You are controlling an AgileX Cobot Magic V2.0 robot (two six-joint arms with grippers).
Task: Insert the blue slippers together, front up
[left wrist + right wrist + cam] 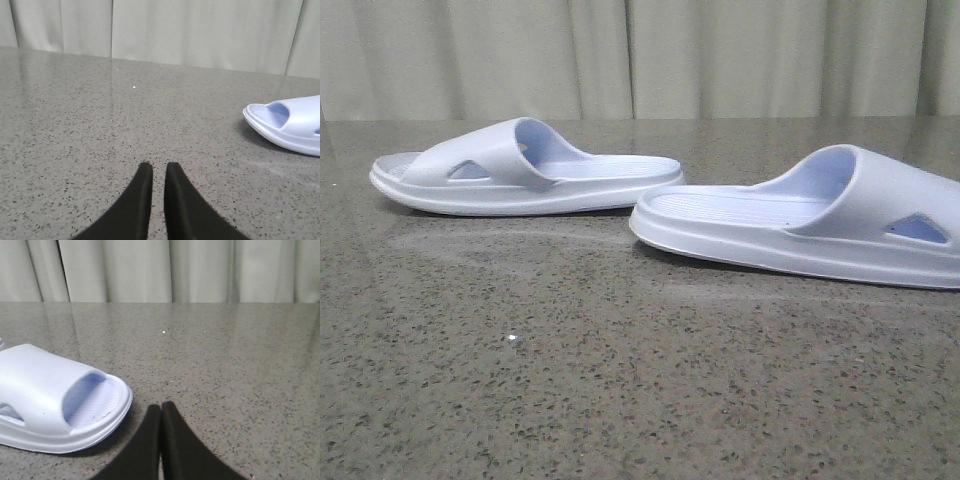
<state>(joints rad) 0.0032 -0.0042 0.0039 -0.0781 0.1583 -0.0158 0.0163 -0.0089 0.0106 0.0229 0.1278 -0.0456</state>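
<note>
Front view: two pale blue-lavender moulded foam slippers, soles down on a speckled grey stone-look tabletop (620,400) with a dull sheen. Left slipper (525,167), upper left of frame: wide smooth strap, triangular side cut-out, finely ribbed footbed, rounded sole edge. Right slipper (810,215), right of centre and cut by the right edge: same build, strap arching at the far right, ribbed footbed facing up. The two lie near each other, not touching. Pleated off-white curtain (640,55) across the top.

Left wrist view: left gripper (159,170), bottom centre, two black tapered fingers (137,205) curving to points with only a narrow slit between them, nothing held; one slipper's rounded end at the right edge, well apart.

Right wrist view: right gripper (161,409), bottom centre, black fingertips pressed together, empty; a slipper at lower left, just beside them, strap opening showing the ribbed footbed.
</note>
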